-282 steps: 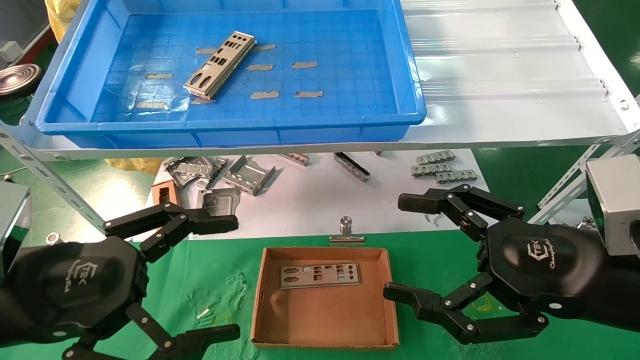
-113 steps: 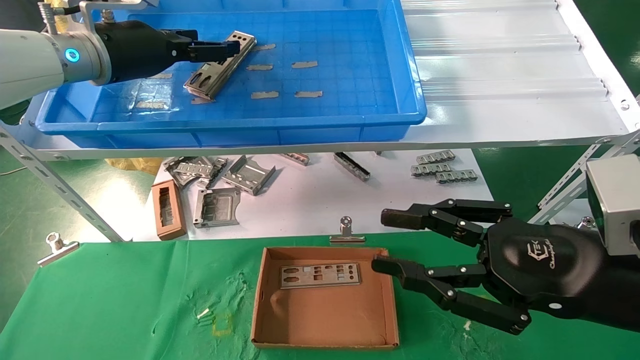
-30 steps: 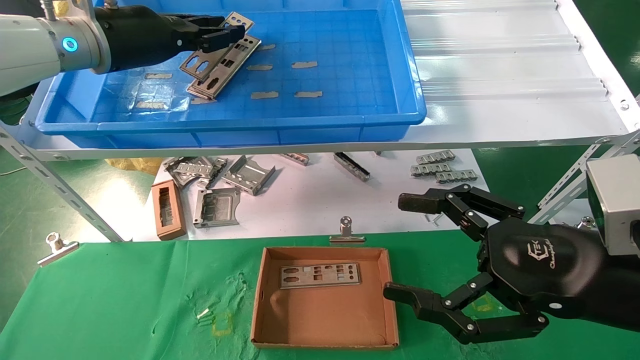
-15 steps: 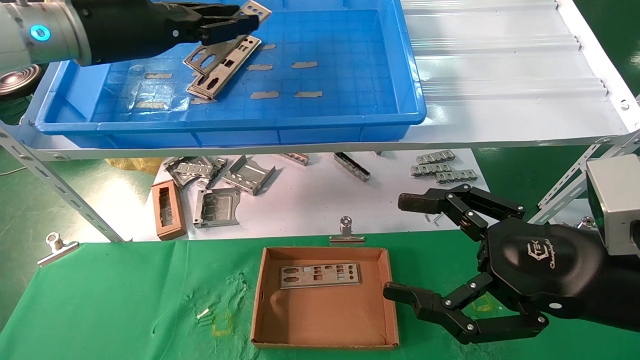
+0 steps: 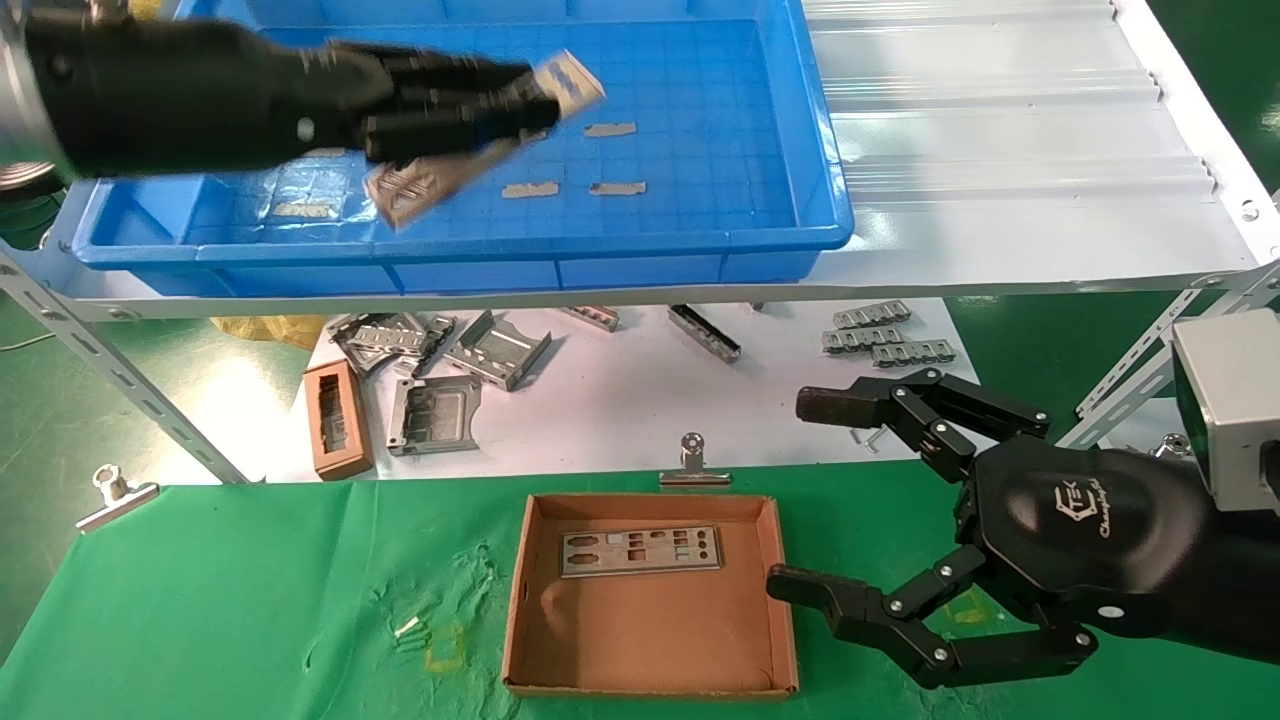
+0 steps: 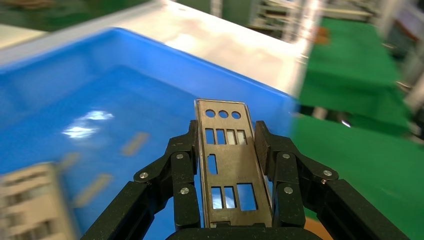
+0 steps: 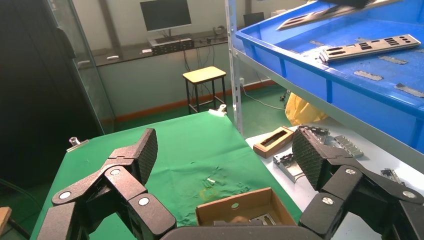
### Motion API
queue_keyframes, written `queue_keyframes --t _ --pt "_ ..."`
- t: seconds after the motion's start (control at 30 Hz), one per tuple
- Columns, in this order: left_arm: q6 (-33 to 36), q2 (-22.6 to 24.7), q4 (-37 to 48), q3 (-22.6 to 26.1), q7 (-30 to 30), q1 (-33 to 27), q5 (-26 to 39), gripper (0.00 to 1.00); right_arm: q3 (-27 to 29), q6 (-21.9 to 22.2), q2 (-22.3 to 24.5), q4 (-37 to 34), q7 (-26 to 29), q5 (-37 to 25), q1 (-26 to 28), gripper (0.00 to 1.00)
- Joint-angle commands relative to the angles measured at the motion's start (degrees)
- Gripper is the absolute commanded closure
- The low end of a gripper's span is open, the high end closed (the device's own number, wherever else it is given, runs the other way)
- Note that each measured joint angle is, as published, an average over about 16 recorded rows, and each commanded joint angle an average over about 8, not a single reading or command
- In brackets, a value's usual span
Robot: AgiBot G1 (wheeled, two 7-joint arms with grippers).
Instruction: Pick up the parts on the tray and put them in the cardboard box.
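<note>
Progress: one part lies in the box; another remains in the tray. Left gripper fingers clamp a third part above the tray. Right gripper, fingers spread and empty, idles beside the box.

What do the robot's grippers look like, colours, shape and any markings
Both are matte black. The right gripper has a rounded housing with a white logo, silver-riveted linkage fingers with ribbed pads, and a grey box behind. The left gripper shows the same riveted fingers.
</note>
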Motion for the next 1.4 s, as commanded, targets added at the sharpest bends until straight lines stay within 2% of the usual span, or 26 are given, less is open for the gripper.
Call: queue_keyframes --t 0.03,0.2,0.47,0.6,0.73,1.0,1.2,1.27,1.3,1.4 --pt "3.08 -0.44 -0.18 0.08 0.92 0.20 0.33 1.00 0.00 0.00 0.00 0.00 0.00 0.00 0.00 0.00" --pt "4.61 -2.18 -9.18 2.40 -0.29 5.19 -2.72 1.00 0.00 0.00 0.00 0.00 0.00 0.00 0.00 0.00" --pt "3.94 -11.29 -34.70 9.77 -5.96 17.18 -17.87 1.00 0.00 0.00 0.00 0.00 0.00 0.00 0.00 0.00" --pt "2.79 -13.50 -40.71 13.24 -5.83 20.64 -20.55 1.00 0.00 0.00 0.00 0.00 0.00 0.00 0.00 0.00" --pt "0.46 -11.58 -40.76 15.72 -2.16 23.18 -18.55 1.00 0.00 0.00 0.00 0.00 0.00 0.00 0.00 0.00" --pt "-8.36 -2.36 -34.44 19.78 9.06 27.89 -10.22 1.00 0.00 0.00 0.00 0.00 0.00 0.00 0.00 0.00" --pt "-13.94 3.30 -29.10 21.15 16.54 30.33 -6.78 1.00 0.00 0.00 0.00 0.00 0.00 0.00 0.00 0.00" --pt "-15.60 4.64 -27.49 21.35 19.20 30.69 -5.92 0.92 0.00 0.00 0.00 0.00 0.00 0.00 0.00 0.00" --pt "-16.54 5.20 -26.79 21.42 20.72 30.83 -5.46 0.82 0.00 0.00 0.00 0.00 0.00 0.00 0.00 0.00" --pt "-18.97 6.52 -25.06 21.55 24.71 31.27 -4.34 0.45 0.00 0.00 0.00 0.00 0.00 0.00 0.00 0.00"
